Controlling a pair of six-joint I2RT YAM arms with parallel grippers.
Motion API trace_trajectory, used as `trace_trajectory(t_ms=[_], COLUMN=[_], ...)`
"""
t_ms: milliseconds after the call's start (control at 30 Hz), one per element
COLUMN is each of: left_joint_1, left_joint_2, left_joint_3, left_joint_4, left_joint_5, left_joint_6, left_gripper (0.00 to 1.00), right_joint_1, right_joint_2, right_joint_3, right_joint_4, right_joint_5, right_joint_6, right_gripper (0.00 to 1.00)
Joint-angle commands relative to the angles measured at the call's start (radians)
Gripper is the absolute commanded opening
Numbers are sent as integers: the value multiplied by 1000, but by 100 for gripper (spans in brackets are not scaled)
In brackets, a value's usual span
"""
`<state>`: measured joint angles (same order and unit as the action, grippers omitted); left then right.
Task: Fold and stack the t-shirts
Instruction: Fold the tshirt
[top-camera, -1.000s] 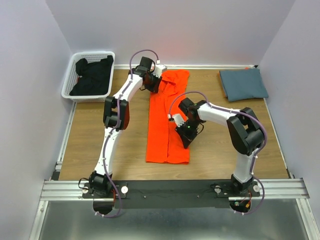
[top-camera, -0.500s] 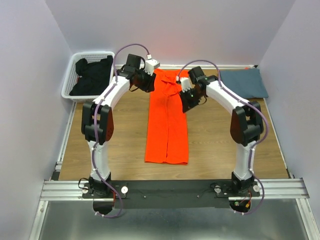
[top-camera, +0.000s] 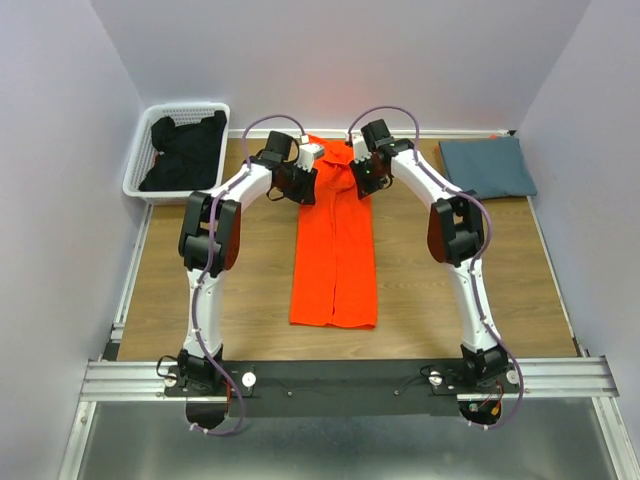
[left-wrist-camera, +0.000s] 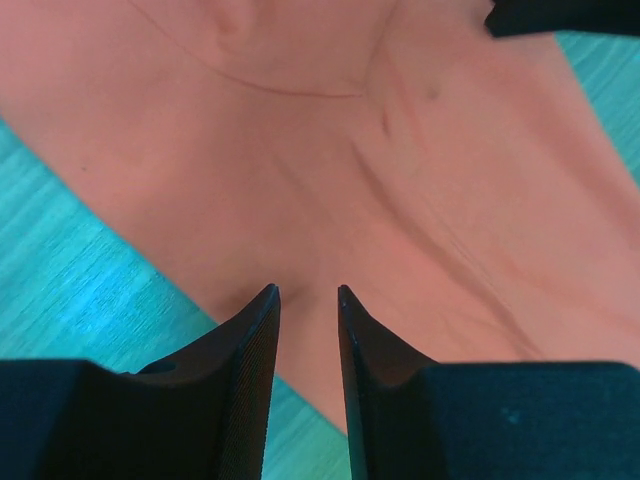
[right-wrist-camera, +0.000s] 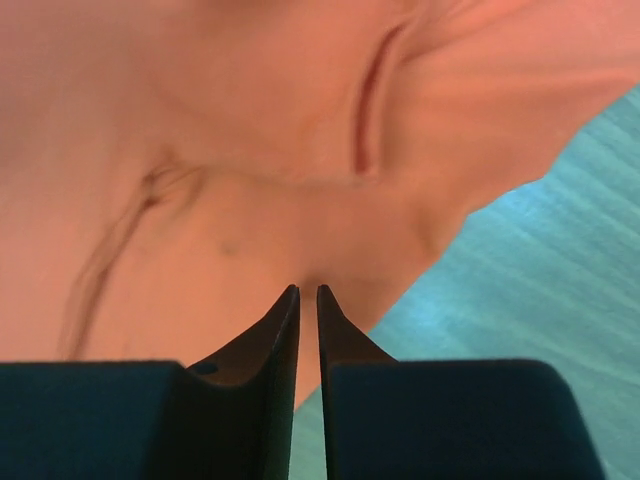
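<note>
The left hand (left-wrist-camera: 308, 292) has its fingers a narrow gap apart with nothing between them, tips at the left edge of the orange tee (top-camera: 335, 260). The right hand (right-wrist-camera: 308, 290) shows only a thin slit, tips on the tee's right edge; I cannot tell whether it is pinching cloth. Both are at the tee's far end. The tee lies flat as a long narrow strip mid-bench (top-camera: 240, 280). The grey-blue tee (top-camera: 487, 167) lies folded at the far right. A white basket (top-camera: 140, 185) of dark clothes (top-camera: 185, 150) sits far left.
</note>
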<state>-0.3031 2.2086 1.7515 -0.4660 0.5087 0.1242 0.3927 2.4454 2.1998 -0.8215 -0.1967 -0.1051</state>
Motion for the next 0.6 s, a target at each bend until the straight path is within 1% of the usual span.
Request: trace_trajectory(t_ms=[0,133,233,467,567], left_joint_1=[12,33,47,64,65], left_joint_2=[60,131,164,278,298], left_joint_3=[6,39,72,229,255], left_joint_4=[36,40,35,-13,-19], left_joint_5=[13,8,27,40,40], left_joint_6=[-35,-40,-44,-51,-52], left_gripper=[37,36,36,36,36], right_joint_1=[-21,-40,-43,-48,-51], right_joint_2=[73,105,141,227,250], right_joint_3=[41,43,81,166,198], right_joint_4=[16,77,87,113,122], right_joint_5=[94,126,137,181,190], right_joint_6=[27,31,19,5,8], right_gripper=[18,18,18,19,19])
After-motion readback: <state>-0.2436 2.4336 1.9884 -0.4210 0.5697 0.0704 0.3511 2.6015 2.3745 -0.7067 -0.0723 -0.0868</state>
